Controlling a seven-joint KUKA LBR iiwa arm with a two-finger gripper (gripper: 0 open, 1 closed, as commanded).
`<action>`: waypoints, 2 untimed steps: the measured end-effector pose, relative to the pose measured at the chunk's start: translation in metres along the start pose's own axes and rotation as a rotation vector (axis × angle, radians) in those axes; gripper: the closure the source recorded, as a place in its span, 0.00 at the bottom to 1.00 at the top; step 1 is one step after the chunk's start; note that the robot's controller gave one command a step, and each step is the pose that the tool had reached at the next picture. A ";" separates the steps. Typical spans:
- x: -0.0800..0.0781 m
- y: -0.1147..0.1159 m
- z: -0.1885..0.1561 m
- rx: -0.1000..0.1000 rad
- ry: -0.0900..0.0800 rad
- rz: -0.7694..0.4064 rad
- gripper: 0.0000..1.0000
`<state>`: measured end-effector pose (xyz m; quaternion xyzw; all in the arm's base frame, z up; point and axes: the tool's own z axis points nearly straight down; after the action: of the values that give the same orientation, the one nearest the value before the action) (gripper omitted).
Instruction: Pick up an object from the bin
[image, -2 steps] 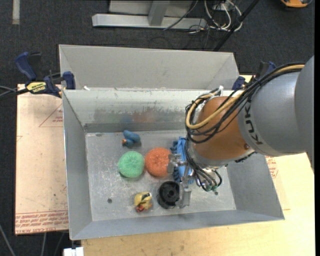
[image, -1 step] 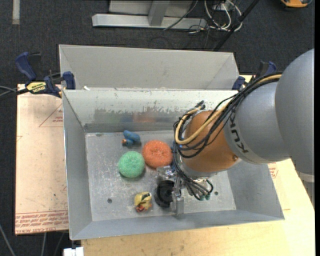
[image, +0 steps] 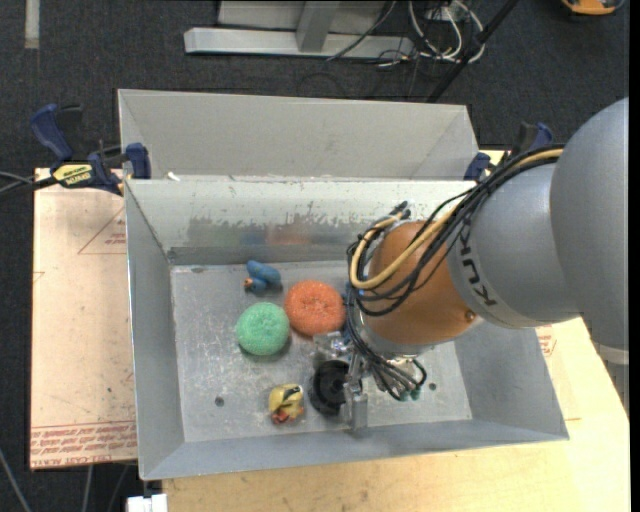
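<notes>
My gripper is low in the front middle of the bin, under the orange wrist cover. A black round thing lies right against its left side; whether it is gripped I cannot tell. A small yellow and red thing lies just left of the black one. An orange scrubber ball sits a little behind the gripper, with a green scrubber ball touching its left side.
A small blue thing lies near the back wall, left of centre. Something small and green shows to the gripper's right under the wrist. The arm and its cables cover the bin's right half.
</notes>
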<state>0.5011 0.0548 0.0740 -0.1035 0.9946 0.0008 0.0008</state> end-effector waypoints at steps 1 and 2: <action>0.000 0.000 0.000 0.000 0.000 0.000 1.00; 0.000 0.000 0.000 0.000 0.000 0.000 1.00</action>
<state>0.5011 0.0549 0.0740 -0.1038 0.9946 0.0007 0.0008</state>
